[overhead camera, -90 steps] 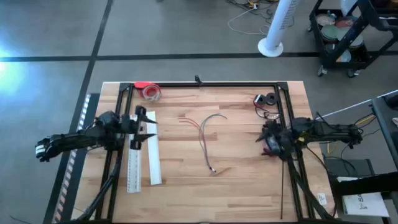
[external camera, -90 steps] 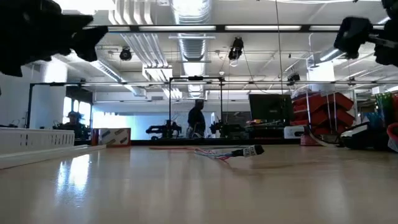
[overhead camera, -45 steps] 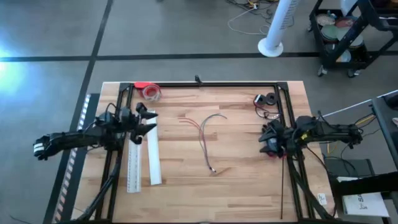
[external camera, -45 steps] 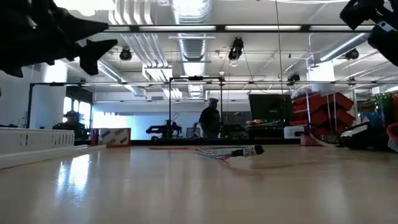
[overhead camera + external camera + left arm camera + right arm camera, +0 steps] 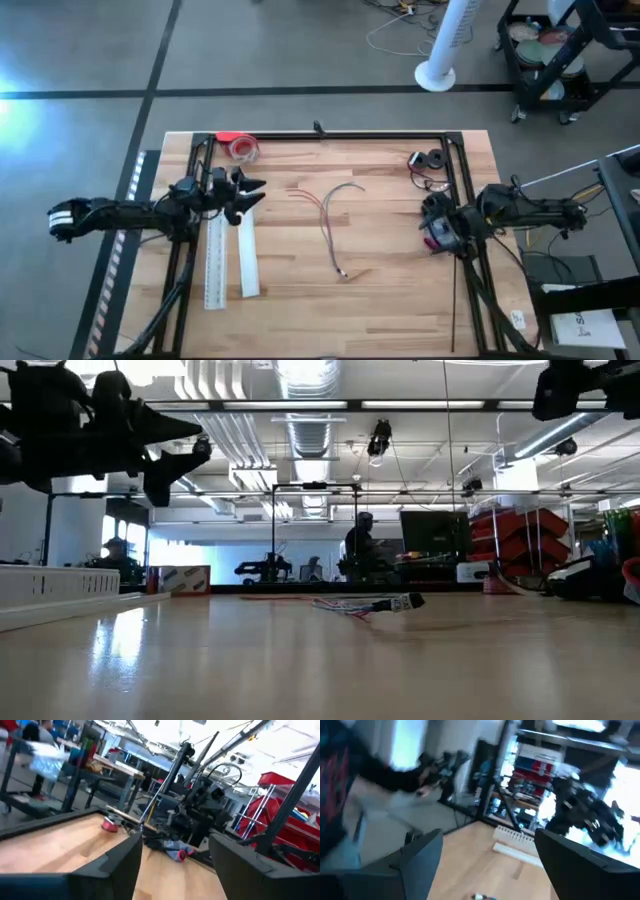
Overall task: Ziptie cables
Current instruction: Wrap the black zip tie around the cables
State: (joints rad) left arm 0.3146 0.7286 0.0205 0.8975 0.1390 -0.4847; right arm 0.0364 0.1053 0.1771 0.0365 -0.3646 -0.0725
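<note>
The cables (image 5: 335, 218), thin reddish and pale wires, lie loosely curved on the middle of the wooden table; their small connector end (image 5: 402, 602) rests on the tabletop. My left gripper (image 5: 250, 194) hovers open above the table's left part, to the left of the cables, fingers pointing toward them. In the left wrist view its fingers (image 5: 120, 862) stand wide apart with nothing between. My right gripper (image 5: 432, 226) hangs open over the right part, to the right of the cables; its fingers (image 5: 420, 855) are spread and hold nothing.
Two long white flat strips (image 5: 230, 262) lie side by side near the left gripper. A red tape roll (image 5: 241, 147) sits at the far left, a black spool (image 5: 430, 160) at the far right. A black frame rail (image 5: 330, 137) runs along the far edge.
My left gripper has moved toward the table's far edge and a little toward the cables, its fingers now pointing level across the table. My right gripper has risen, showing higher in the low view. The cables have stayed where they were.
</note>
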